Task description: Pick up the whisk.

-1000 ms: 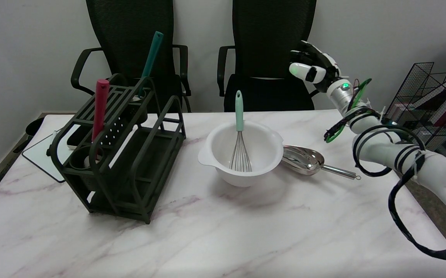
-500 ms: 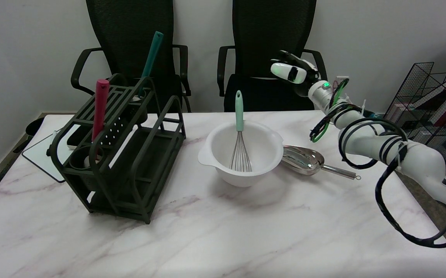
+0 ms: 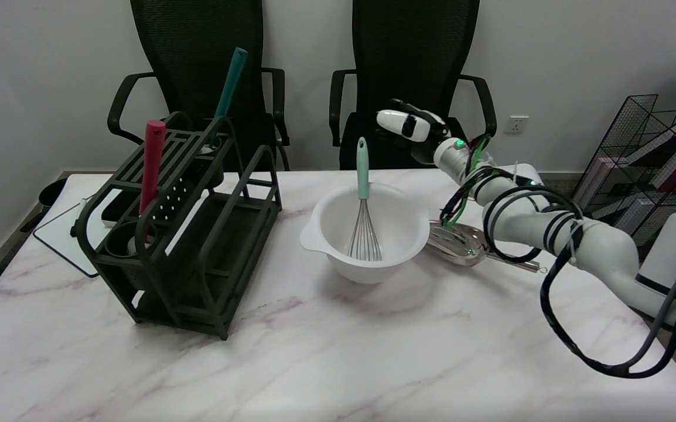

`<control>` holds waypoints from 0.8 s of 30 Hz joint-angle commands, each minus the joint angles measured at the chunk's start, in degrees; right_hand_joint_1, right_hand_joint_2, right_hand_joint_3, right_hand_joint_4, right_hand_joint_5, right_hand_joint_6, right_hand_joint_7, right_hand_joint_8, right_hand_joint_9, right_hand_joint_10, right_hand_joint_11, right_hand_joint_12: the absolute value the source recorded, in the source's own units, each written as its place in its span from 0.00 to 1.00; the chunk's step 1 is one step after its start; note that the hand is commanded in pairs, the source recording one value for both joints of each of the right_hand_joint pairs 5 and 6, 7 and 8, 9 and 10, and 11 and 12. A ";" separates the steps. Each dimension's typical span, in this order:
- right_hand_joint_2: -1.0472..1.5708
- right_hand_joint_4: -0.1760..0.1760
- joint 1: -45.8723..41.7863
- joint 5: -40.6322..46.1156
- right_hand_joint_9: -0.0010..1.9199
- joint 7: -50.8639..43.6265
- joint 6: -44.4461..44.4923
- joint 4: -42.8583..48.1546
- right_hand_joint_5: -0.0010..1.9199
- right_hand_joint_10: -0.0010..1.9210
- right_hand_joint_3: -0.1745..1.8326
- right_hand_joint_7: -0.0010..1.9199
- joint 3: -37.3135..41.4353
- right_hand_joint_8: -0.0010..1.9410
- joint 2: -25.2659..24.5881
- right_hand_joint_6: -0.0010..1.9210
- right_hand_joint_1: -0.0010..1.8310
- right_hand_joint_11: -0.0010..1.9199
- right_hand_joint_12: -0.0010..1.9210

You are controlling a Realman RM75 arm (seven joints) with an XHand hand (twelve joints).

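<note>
Status: whisk (image 3: 363,202) not yet grasped; approach under way, grasp and lift outstanding. It is stood upright in the white bowl (image 3: 399,249), its wire loops resting on the bowl's floor, its smooth mint handle projecting above the rim.

Right hand (image 3: 407,126): held in the air right of the handle, apart from it, nothing held; fingers spread wide.

Surface (image 3: 338,351): glossy veined marble.
</note>
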 commanded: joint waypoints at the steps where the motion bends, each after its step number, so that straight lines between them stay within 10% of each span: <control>1: 0.29 0.50 -0.86 -0.48 0.22 1.38 -1.09 1.35 0.05 0.22 0.67 0.24 -0.65 0.24 -5.93 0.05 0.60 0.24 0.24; 24: 0.31 0.50 -0.94 -0.56 0.23 1.38 -1.49 1.49 0.05 0.23 0.67 0.24 -1.21 0.24 -7.42 0.05 0.60 0.24 0.24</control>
